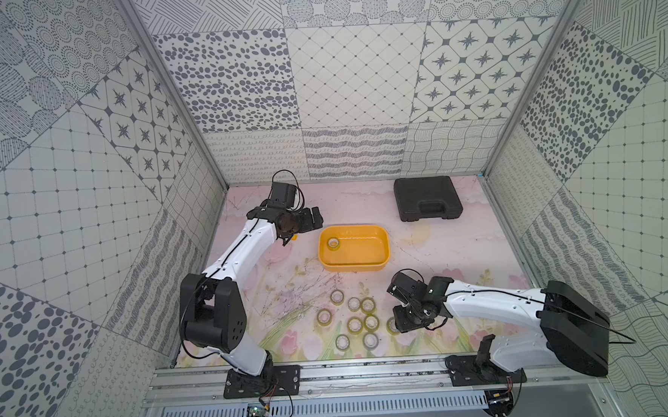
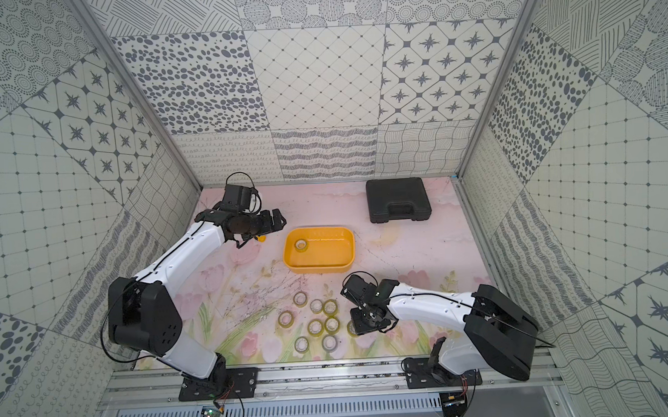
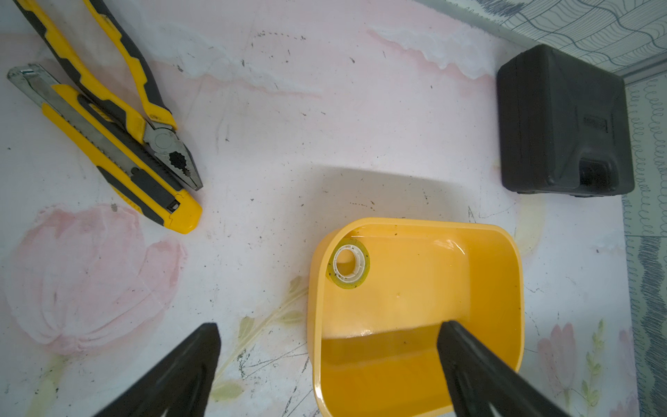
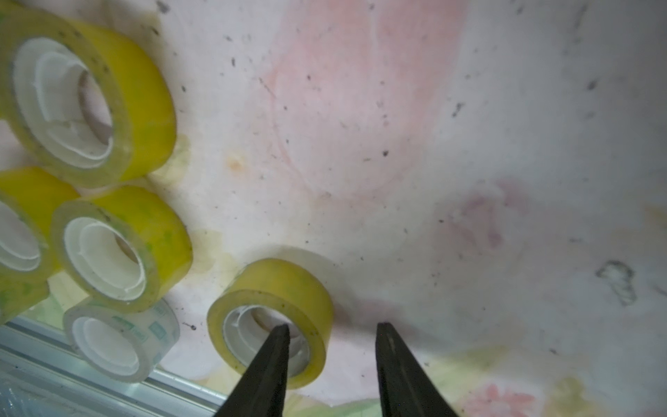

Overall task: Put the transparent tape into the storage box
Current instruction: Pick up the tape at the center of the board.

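Noted right gripper [image 4: 334, 326] low near the front edge of the mat [image 4: 397, 144], jaws partly apart, clamping nothing. Found one finger [image 4: 278, 346] down in the core of a tape roll [image 4: 285, 285] and the other outside its wall, with a gap to spare. Logged a tight cluster of rolls [image 4: 119, 249] on the inner-finger side and open mat on the outer-finger side. Saw the rail [image 4: 90, 375] just in front of that cluster.

Beyond the gripper, bare mat up to the box [image 1: 354, 270]. Found a lone roll [image 1: 333, 243] flat in the box corner nearest the left gripper [image 3: 329, 325]. Left gripper spread wide and empty, one finger over the box's inside. Farther off: knife [image 3: 144, 182] and pliers [image 3: 162, 139] side by side, touching. Case [image 1: 428, 198] well apart, by the back wall.
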`<state>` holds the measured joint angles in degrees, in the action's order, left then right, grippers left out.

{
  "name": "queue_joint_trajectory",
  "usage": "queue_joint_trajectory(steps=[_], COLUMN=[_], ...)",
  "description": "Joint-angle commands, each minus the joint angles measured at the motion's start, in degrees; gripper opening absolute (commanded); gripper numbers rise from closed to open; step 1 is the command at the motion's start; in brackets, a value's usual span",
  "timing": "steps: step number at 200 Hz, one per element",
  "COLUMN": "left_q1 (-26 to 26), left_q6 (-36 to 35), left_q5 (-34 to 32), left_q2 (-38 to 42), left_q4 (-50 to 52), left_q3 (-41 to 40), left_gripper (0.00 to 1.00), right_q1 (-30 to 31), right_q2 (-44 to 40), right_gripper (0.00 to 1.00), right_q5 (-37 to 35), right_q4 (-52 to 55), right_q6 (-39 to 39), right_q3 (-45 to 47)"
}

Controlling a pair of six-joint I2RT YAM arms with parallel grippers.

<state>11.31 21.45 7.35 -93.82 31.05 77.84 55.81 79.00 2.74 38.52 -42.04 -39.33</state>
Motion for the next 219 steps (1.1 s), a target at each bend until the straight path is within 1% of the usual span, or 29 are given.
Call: queue_joint_trajectory(steps=[1, 45, 67, 72, 87, 107, 129, 159, 178, 197, 219], left_q1=[-0.19, -0.13, -0.08, -0.1, -0.11, -0.06, -0.14, 0.3, 1.08, 1.1, 1.1], left_q6=[-0.34, -0.45, -0.52, -0.53, -0.53, -0.62, -0.62, -1.27, -2.1, -2.29, -2.38], left_q5=[1.23, 1.55, 1.69, 1.68, 1.54, 1.65, 1.88, 0.65, -0.65, -0.58, -0.42], left_q2=[0.21, 0.31, 0.31, 0.38, 0.48, 0.48, 0.48, 1.52, 3.7, 5.58, 5.7], left_q4=[-1.43, -1.43, -1.43, -1.43, -1.43, -1.43, -1.43, -1.48, -3.31, -5.17, -5.16], left_q3=[0.55, 0.55, 0.55, 0.57, 0.55, 0.51, 0.61, 0.49, -1.09, -2.64, -2.63], left_gripper=[0.99, 0.99, 0.99, 0.99, 0.99, 0.99, 0.99, 0.99, 0.99, 0.99, 0.99], right_q1=[0.35, 0.44, 0.53, 0.53, 0.61, 0.59, 0.53, -0.37, -1.89, -4.31, -7.62], right_q2=[1.1, 2.89, 3.33, 3.35, 2.82, 0.89, -2.48, -6.99, -7.71, -5.42, 0.79], right_gripper=[0.43, 0.42, 0.38, 0.37, 0.27, 0.16, 0.1, 0.08, 0.08, 0.08, 0.09], right_q5=[-2.07, -3.19, -3.4, -3.61, -4.78, -6.62, -8.12, -10.37, -11.04, -10.46, -9.03], right_q4=[-1.0, 0.63, 0.74, 0.88, 1.81, 3.01, 5.96, 10.36, 10.94, 10.96, 10.82], right_q6=[-1.44, -1.9, -2.13, -2.17, -2.34, -2.08, -1.17, 1.17, 3.11, 6.32, 10.11], right_q3=[-1.61, -2.0, -2.12, -2.15, -2.56, -3.14, -5.08, -10.35, -14.48, -19.59, -26.75])
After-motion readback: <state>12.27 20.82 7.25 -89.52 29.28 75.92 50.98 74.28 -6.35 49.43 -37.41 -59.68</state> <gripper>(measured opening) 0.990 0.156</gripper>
